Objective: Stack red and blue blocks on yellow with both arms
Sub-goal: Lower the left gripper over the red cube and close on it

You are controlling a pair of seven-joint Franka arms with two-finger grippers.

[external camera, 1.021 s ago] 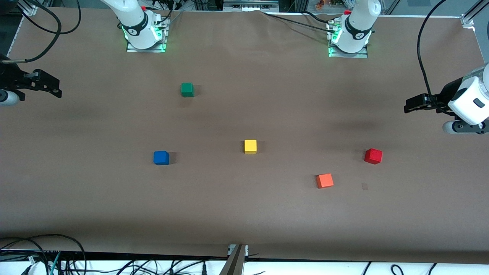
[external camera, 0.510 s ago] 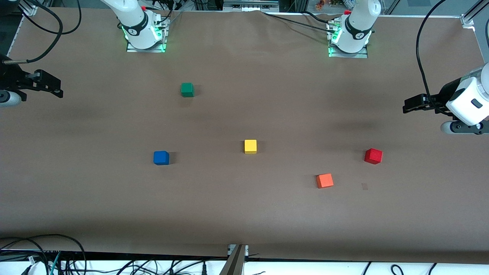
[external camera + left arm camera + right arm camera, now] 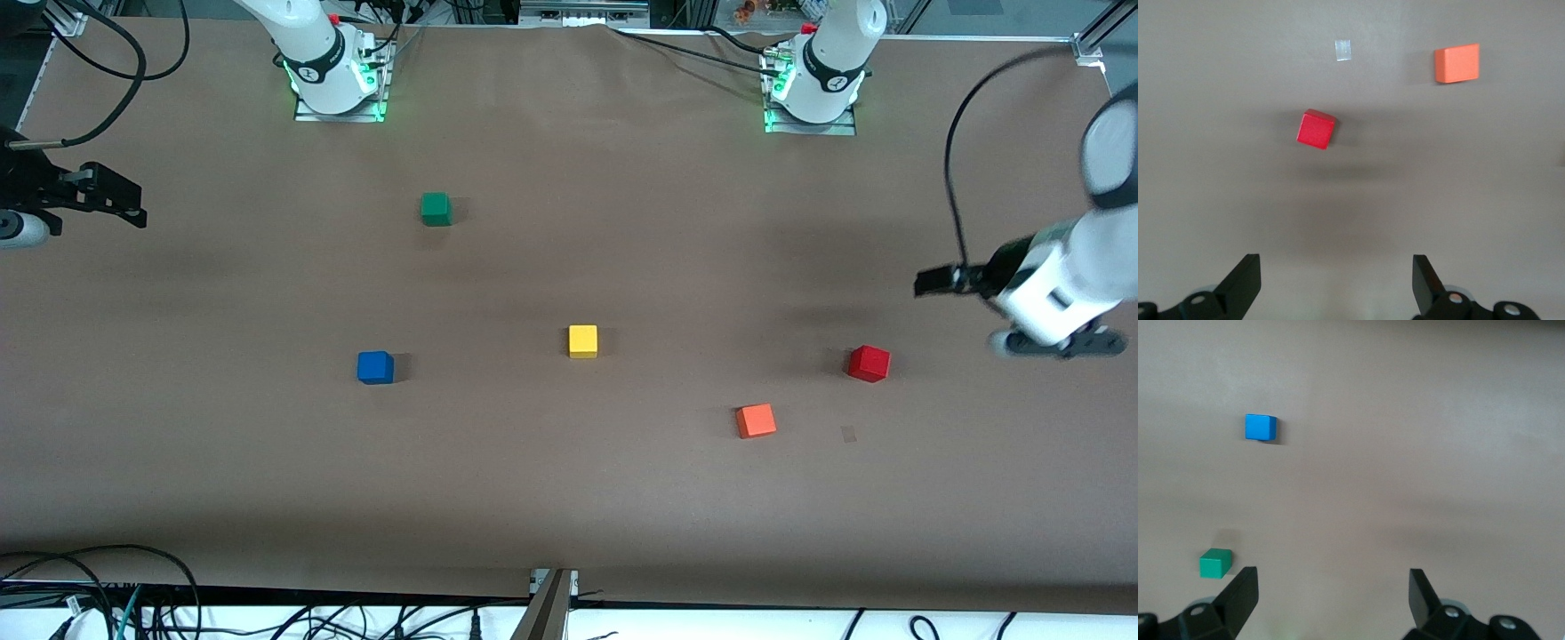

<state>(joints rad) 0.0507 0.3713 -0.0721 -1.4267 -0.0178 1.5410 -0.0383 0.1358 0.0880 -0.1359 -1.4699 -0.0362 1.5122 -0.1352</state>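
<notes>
Table: a brown-covered table (image 3: 569,498) carries five small cubes, all apart from one another, none stacked.
Yellow cube: the yellow cube (image 3: 583,341) sits flat near the middle of the table, nothing on top of it.
Blue cube: the blue cube (image 3: 375,367) lies toward the right arm's end of the table, a little nearer the front camera than the yellow cube and well apart from it.
Red cube: the red cube (image 3: 869,364) lies toward the left arm's end of the table, turned slightly askew, well apart from the yellow cube.
Orange cube: the orange cube (image 3: 756,420) lies between the yellow and red cubes and nearer the front camera than both.
Green cube: the green cube (image 3: 436,209) lies farther from the front camera than the others, toward the right arm's end.
Tape mark: a small pale patch (image 3: 849,434) lies on the cover near the red cube.
Left gripper: the left gripper (image 3: 929,283) hangs over bare table at the left arm's end, close to the red cube; fingers spread wide, holding nothing.
Right gripper: the right gripper (image 3: 124,203) hangs over bare table at the right arm's end, well apart from the blue cube; fingers spread wide, holding nothing.
Containers: no container shows.
</notes>
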